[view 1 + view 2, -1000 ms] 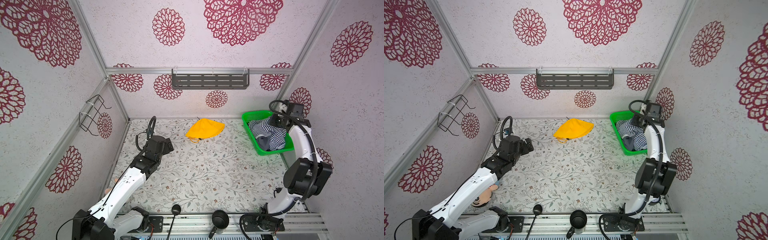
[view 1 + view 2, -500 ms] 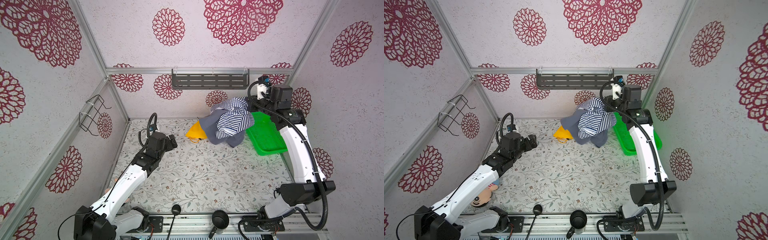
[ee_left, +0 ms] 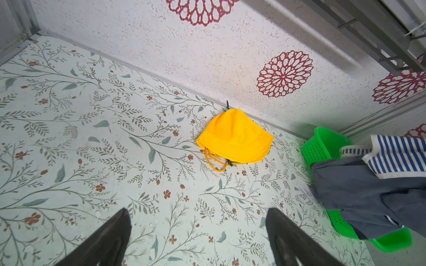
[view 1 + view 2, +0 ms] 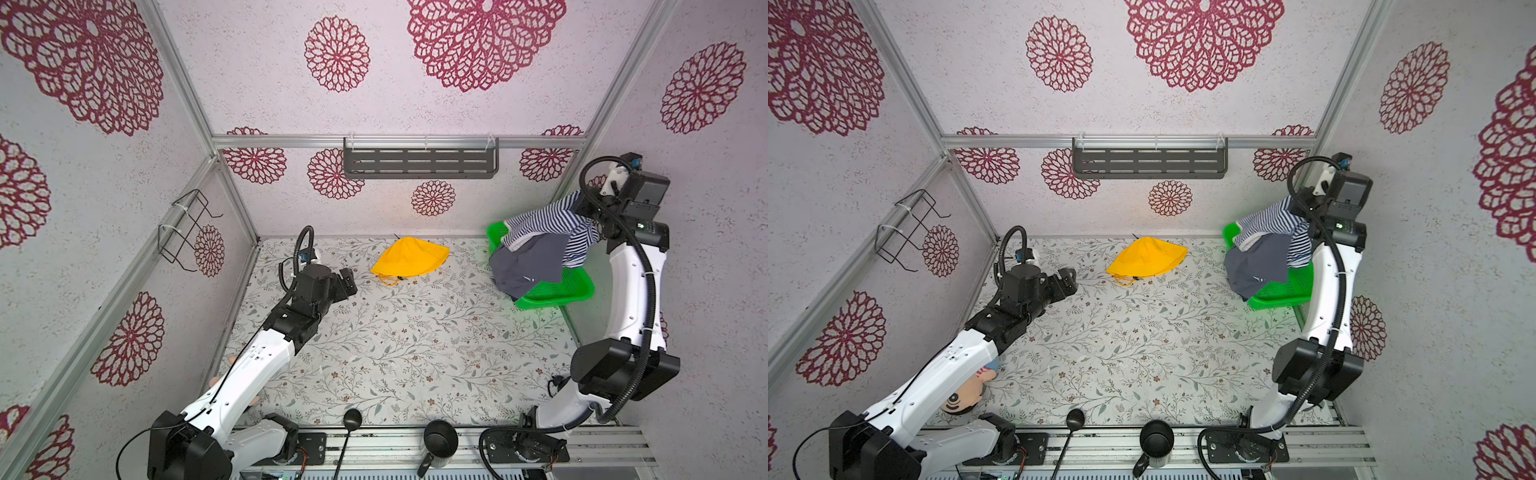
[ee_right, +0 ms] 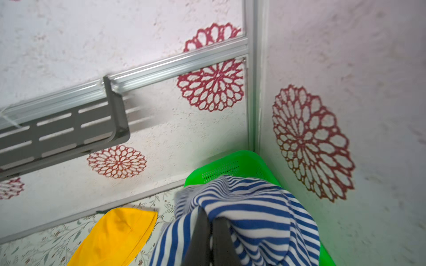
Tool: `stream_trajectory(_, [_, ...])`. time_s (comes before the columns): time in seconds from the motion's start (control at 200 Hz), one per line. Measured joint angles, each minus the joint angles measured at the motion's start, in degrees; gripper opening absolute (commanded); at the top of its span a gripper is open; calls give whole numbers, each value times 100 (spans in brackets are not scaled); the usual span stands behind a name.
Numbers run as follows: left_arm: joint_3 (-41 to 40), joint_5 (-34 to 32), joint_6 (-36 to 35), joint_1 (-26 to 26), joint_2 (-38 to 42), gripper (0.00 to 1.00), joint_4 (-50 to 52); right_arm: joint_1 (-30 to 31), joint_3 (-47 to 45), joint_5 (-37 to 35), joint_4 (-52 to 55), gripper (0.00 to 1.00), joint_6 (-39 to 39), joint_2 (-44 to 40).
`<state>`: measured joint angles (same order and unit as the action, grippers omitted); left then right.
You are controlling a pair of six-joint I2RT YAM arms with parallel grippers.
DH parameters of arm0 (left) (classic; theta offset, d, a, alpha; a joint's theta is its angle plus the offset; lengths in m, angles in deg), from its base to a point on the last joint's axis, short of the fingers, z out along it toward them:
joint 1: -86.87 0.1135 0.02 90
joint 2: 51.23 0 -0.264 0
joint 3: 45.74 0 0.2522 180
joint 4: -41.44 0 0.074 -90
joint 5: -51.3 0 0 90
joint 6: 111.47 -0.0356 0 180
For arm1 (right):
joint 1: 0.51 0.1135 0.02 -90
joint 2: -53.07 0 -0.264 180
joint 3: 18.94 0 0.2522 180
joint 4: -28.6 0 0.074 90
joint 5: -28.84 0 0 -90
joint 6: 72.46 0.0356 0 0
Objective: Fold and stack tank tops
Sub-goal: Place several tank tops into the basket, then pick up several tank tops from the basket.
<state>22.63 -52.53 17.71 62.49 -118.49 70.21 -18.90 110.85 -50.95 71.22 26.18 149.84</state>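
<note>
My right gripper [image 5: 211,218] is shut on the navy-and-white striped tank top [image 4: 544,224] and holds it up over the green basket [image 4: 557,291] at the back right. The slate grey-blue tank top [image 4: 523,266] hangs under the striped one [image 4: 1271,224] and drapes over the basket's rim [image 4: 1279,295] toward the table. I cannot tell whether the jaws also pinch the grey top [image 3: 355,186]. In both top views my left gripper [image 4: 348,282] [image 4: 1069,282] hovers open and empty above the table's back left. In its wrist view the left gripper [image 3: 198,211] points toward the hat.
A yellow cloth hat [image 4: 409,257] lies at the back middle of the floral table. A grey shelf [image 4: 419,164] hangs on the back wall and a wire rack [image 4: 187,228] on the left wall. A ladle [image 4: 351,419], black mug [image 4: 440,436] and doll head [image 4: 963,395] sit near the front edge.
The right gripper lifted both tops out of the basket, swung them left over the hat, then carried them back above the basket. The left gripper edged slightly toward the back.
</note>
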Motion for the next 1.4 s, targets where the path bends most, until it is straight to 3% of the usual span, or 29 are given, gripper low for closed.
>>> stream_trajectory(0.24, [-299,42,138,0,7,95,-120,-17,-667,-216,-356,1,-66,103])
stream_trajectory(0.33, [-339,85,160,-2,7,95,-101,-24,-726,-428,-122,63,-94,564])
stream_trajectory(0.365, [-339,94,160,-2,7,95,-107,-33,-699,-549,2,93,-120,833])
stream_trajectory(0.39, [-339,96,162,-2,7,95,-109,-35,-697,-627,87,99,-125,990])
stream_trajectory(0.515, [-369,109,164,-2,7,95,-107,-44,-1062,-960,487,99,-149,1353])
stream_trajectory(0.656, [-411,109,177,-2,-35,95,-133,92,-1469,-1165,787,99,-138,881])
stream_trajectory(0.781, [-413,118,184,-2,-249,96,-221,756,-1952,-1283,713,95,-170,-96])
stream_trajectory(0.906, [-413,203,181,-2,-511,96,-225,1425,-2218,-1143,595,83,-315,-498])
stream_trajectory(1.221, [-417,291,221,-11,-551,96,-236,1381,-2295,-1366,546,74,-610,1043])
stream_trajectory(1.401, [-492,284,247,-11,-549,96,-229,1683,-2297,-1711,321,64,-859,1346])
